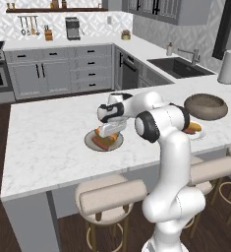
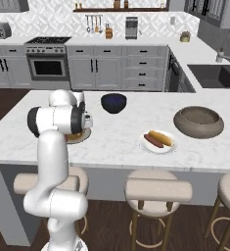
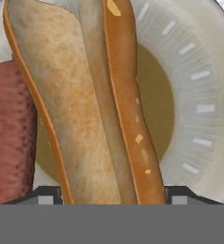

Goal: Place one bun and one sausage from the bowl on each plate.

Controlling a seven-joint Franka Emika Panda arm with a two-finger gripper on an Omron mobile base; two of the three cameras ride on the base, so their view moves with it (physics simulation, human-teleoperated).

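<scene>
Split tan bun (image 3: 80, 105), ridged sausage (image 3: 11, 138), grey-rimmed plate (image 3: 199, 95)

A tan-crumbed, orange-crusted bun (image 3: 80, 95) and a reddish-brown sausage (image 3: 8, 138) lie on the grey-rimmed plate (image 3: 199, 95) with its olive-brown centre, while the table (image 1: 48, 133) is grey-veined white marble and the bowl (image 2: 198, 121) matte brown-tan.

The bun (image 3: 75, 100) looks matt and floury. The sausage (image 3: 8, 133) is rough. The counter (image 1: 48, 142) is smooth marble.
</scene>
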